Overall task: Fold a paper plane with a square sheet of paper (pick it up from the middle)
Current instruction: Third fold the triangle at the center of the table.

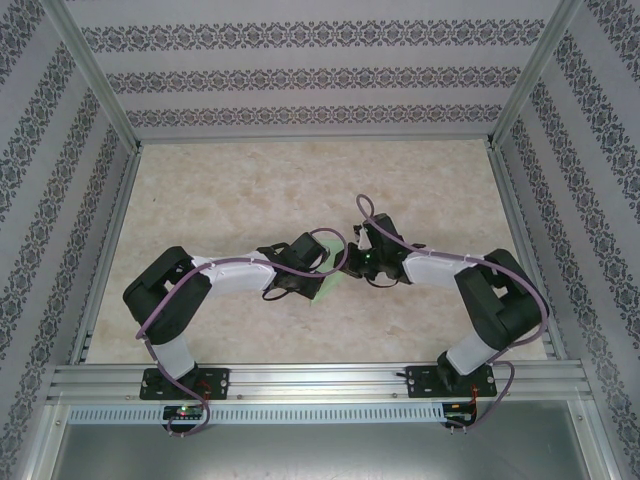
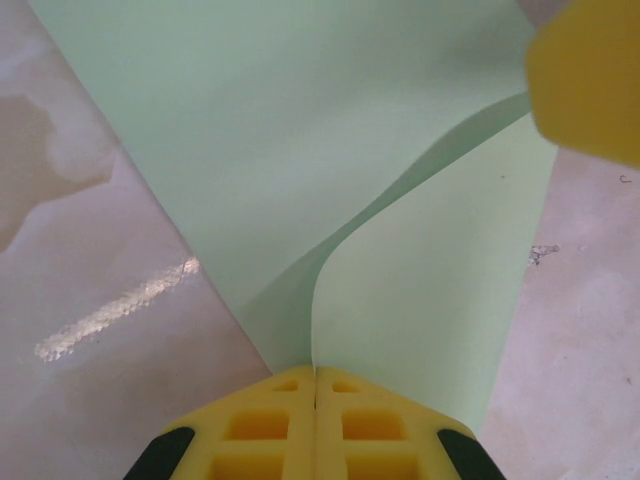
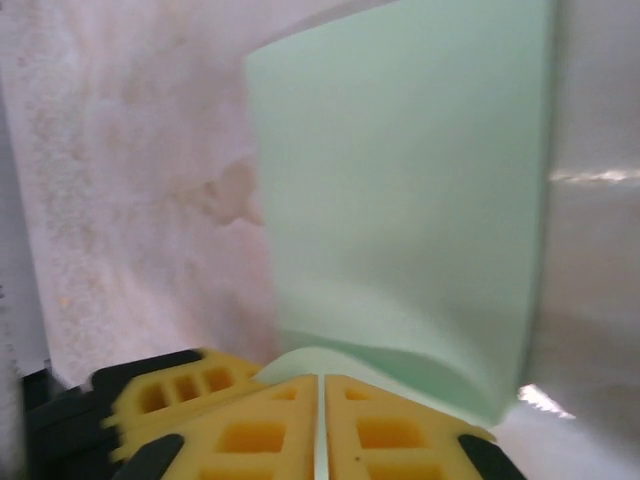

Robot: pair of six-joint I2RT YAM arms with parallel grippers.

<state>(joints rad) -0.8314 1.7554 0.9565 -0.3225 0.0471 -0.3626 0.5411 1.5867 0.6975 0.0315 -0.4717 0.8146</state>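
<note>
From the top external view, the two arms bend in toward each other over the middle of the marbled bench (image 1: 250, 190). The left hand (image 1: 310, 284) and the right hand (image 1: 362, 264) nearly meet there. A small patch of the pale green sheet of paper (image 1: 326, 290) shows just beneath the left hand, low over the bench. From this height I cannot tell how either hand's fingers stand.

In the left wrist view, the left hand (image 2: 316, 372) has its two yellow fingers pressed together with only a thin seam between them, clamped on the sheet of paper (image 2: 300, 120). The paper fans up and away from the fingertips. It lies in two layers: a broad sheet on the left, and on the right a flap whose curved edge runs down into the grip and casts a shadow on the layer below. A blurred yellow pad (image 2: 590, 80) sits over the paper's upper right corner. The glossy bench (image 2: 80, 250) shows on both sides.

In the right wrist view, the right hand (image 3: 320, 380) also has its yellow fingers closed together, and the curled near edge of the sheet of paper (image 3: 400, 200) is nipped at their tips. The paper rises from there as a tall, slightly bowed panel. Another yellow-and-black block (image 3: 165, 390) sits just to the left of the fingers. The bench (image 3: 130, 200) lies behind.
</note>
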